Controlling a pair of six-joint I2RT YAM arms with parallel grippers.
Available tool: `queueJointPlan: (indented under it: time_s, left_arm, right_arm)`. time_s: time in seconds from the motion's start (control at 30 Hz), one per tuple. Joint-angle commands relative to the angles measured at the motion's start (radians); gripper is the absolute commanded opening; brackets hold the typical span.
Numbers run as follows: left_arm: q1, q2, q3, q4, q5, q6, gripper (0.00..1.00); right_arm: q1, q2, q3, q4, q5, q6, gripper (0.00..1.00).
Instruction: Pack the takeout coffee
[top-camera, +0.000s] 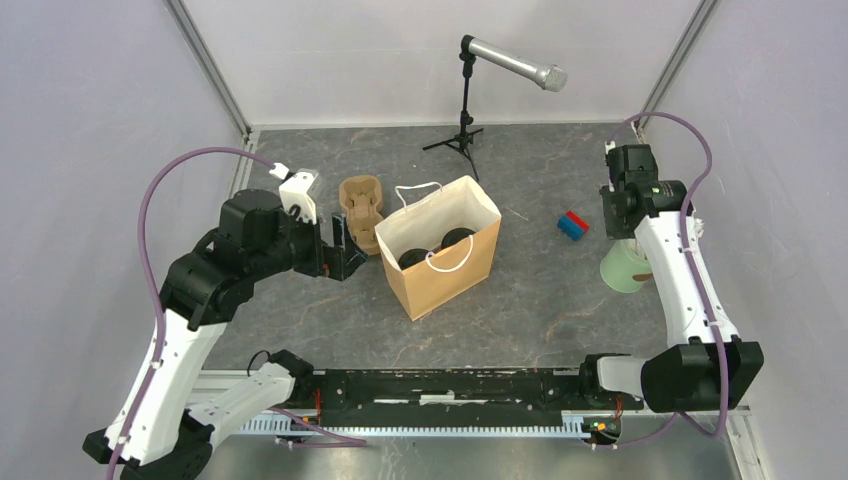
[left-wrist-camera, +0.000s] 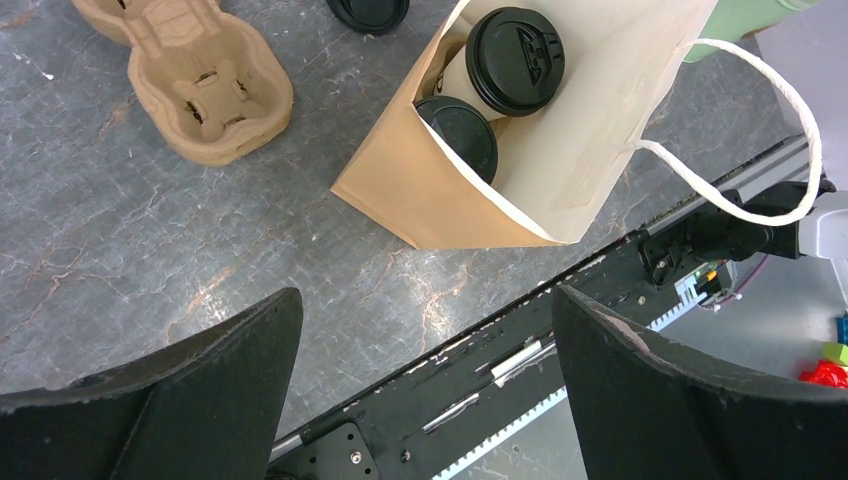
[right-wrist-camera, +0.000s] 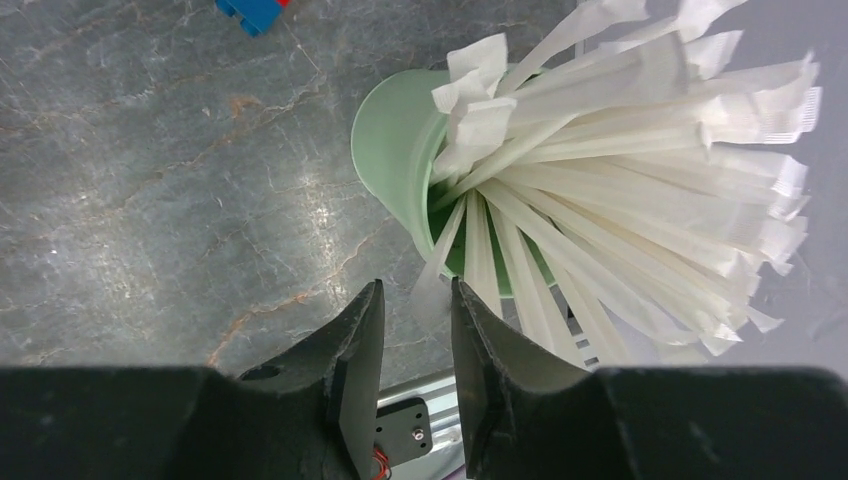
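I see two cups (left-wrist-camera: 515, 60) in the bag (left-wrist-camera: 600, 130), lids up, axes near vertical. Left gripper (left-wrist-camera: 425, 330) gapes wide; right gripper (right-wrist-camera: 417, 290) is barely parted around a straw (right-wrist-camera: 445, 240).

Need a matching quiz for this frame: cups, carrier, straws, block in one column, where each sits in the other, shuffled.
1 cups
2 carrier
3 straws
4 block

A in the green cup
B empty, left of the bag in the top view
C inside the bag
D right of the bag in the top view

Pairs: 1-C, 2-B, 3-A, 4-D
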Motion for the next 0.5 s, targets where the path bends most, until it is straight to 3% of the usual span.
queueJointPlan:
  time_s: [0.0,0.23,0.47]
  left_arm:
    - [0.003,0.001,0.001,0.022,-0.015,0.048,1.00]
    - [0.003,0.007,-0.002,0.021,-0.011,0.055,1.00]
    - [0.002,0.004,-0.011,0.020,-0.010,0.058,1.00]
  right_arm:
    - [-0.002,-0.006,-0.033,0.067,0.033,-0.018,0.35]
    - [-0.001,0.008,-0.036,0.095,0.083,-0.059,0.28]
    - [-0.001,0.004,-0.034,0.119,0.056,-0.070,0.07]
